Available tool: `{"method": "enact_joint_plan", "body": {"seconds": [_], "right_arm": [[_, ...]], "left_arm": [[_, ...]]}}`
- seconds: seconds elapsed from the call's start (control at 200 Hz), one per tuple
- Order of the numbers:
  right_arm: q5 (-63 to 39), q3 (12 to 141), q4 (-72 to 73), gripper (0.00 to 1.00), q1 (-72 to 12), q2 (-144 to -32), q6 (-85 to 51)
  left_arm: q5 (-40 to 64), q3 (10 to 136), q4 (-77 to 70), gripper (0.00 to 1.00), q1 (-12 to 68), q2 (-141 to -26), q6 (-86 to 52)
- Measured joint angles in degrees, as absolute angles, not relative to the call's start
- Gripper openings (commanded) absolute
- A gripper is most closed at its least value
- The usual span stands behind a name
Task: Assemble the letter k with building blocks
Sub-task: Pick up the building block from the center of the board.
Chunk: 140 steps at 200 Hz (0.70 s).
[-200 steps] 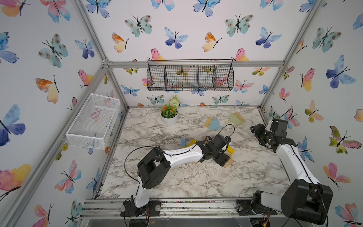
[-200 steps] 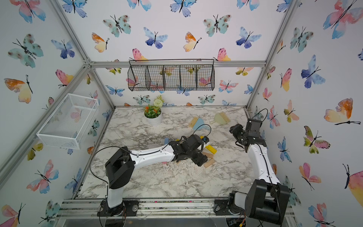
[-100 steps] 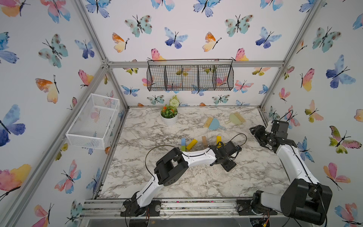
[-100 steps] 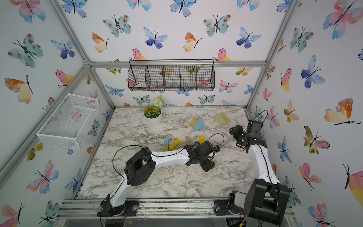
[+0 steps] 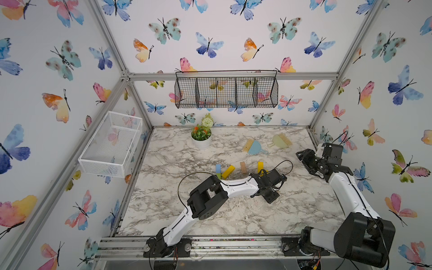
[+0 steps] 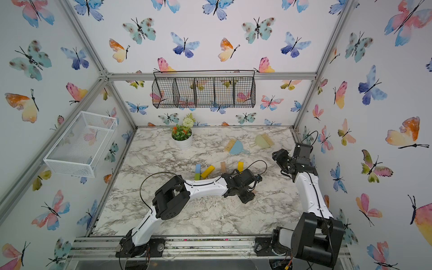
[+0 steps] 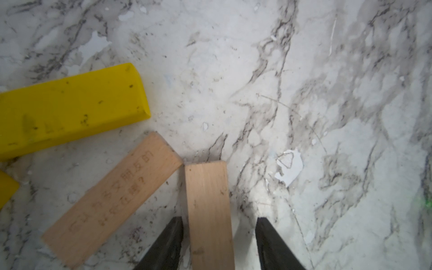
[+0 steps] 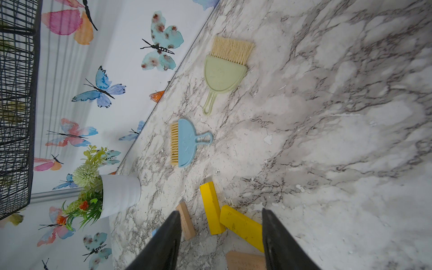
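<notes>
Here's the left pincer (image 7: 218,219), part-open astride the plain tan bar (image 7: 208,210): one finger hard against its edge, the other with a gap. My worry is that an off-centre squeeze skews the bar, and its far corner bumps the engraved tan bar (image 7: 117,198) just beside that finger. The plain bar's flat and smooth-grained, lying on the bench (image 7: 327,93). A yellow bar (image 7: 70,107) lies further out. The right pincer (image 8: 221,211) is wide and empty.
</notes>
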State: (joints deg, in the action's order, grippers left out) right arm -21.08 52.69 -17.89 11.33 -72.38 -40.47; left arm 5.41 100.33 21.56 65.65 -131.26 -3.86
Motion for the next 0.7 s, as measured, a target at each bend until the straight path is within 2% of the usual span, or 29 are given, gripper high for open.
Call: {"method": "enact_joint_plan", "body": {"seconds": [0.155, 0.541, 0.701], "right_arm": [[-21.26, 52.56, -17.87, 0.57, 11.33, -72.53, -40.47], [-21.50, 52.18, -17.76, 0.57, 11.33, -72.53, -40.49], [-21.67, 52.18, -17.69, 0.57, 11.33, -72.53, -40.49]], "left_arm": [[4.84, 102.43, 22.09, 0.38, 66.11, -132.64, -3.60], [-0.84, 103.37, 23.53, 0.38, 67.68, -133.14, -2.94], [-2.28, 103.37, 23.75, 0.29, 68.01, -133.14, -2.85]]}}
